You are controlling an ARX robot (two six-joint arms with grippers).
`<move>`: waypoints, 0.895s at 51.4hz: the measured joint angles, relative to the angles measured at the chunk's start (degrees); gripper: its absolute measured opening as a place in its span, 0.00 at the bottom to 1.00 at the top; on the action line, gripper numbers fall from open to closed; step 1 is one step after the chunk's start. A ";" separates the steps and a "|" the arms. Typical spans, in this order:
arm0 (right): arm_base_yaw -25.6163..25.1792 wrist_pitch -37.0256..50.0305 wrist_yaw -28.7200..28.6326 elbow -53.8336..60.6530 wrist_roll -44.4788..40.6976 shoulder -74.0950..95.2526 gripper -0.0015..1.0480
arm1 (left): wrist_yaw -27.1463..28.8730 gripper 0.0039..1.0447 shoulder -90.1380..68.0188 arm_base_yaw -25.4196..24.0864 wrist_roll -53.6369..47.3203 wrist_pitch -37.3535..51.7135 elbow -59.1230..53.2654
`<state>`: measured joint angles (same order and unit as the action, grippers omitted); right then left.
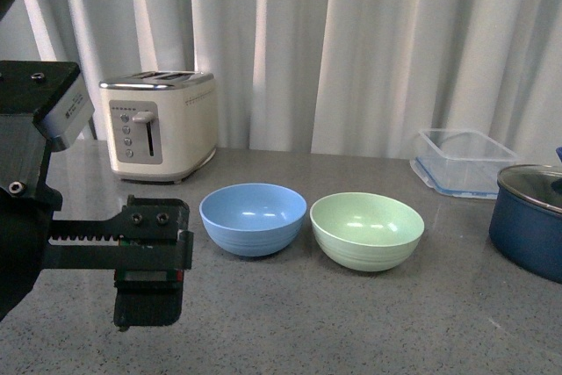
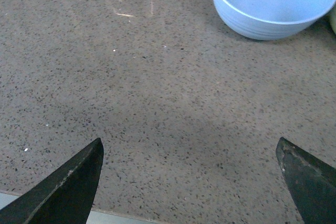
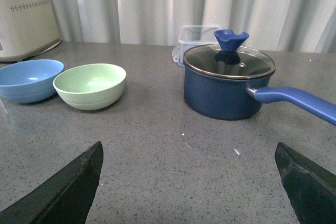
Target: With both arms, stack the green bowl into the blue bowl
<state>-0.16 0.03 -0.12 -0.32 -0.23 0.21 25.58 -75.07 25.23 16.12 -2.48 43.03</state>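
Observation:
The blue bowl (image 1: 253, 219) and the green bowl (image 1: 367, 230) stand upright and empty, side by side on the grey counter, with a small gap between them. My left gripper (image 1: 151, 261) hangs low at the front left, a short way left of the blue bowl. In the left wrist view it (image 2: 189, 148) is open over bare counter, with the blue bowl (image 2: 273, 3) ahead. My right gripper (image 3: 189, 150) is open over bare counter too. From there the green bowl (image 3: 90, 85) and the blue bowl (image 3: 29, 80) lie well ahead to one side. The right arm is out of the front view.
A cream toaster (image 1: 160, 125) stands at the back left. A clear plastic container (image 1: 461, 162) sits at the back right. A dark navy pot (image 3: 227, 85) with a glass lid and long handle stands right of the green bowl. White curtains hang behind.

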 joint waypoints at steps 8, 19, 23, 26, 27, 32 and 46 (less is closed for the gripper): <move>0.00 0.00 0.02 0.00 0.00 0.00 0.90 | -3.30 0.80 0.61 -1.81 -7.04 23.58 -9.16; 0.00 0.00 0.02 0.00 0.00 0.00 0.90 | -10.95 0.30 12.90 -10.27 -14.86 49.62 -27.82; 0.00 0.00 0.04 0.00 0.00 0.00 0.90 | -13.35 0.11 16.35 -12.59 -15.23 48.61 -31.26; 0.00 0.00 0.07 0.00 0.00 0.00 0.90 | -14.91 0.03 19.04 -13.84 -15.41 47.78 -32.92; 0.00 0.00 0.04 0.00 0.00 0.00 0.90 | -15.41 0.03 20.26 -14.40 -15.58 47.36 -33.55; 0.00 0.00 0.04 0.00 0.00 0.00 0.90 | -17.20 0.03 25.11 -16.70 -15.65 44.96 -36.11; 0.00 0.00 0.04 0.00 0.00 0.00 0.90 | -21.33 0.03 34.27 -20.31 -15.67 39.10 -39.34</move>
<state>-0.16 0.03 -0.08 -0.32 -0.23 0.21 4.25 -40.80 4.93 0.45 36.62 3.68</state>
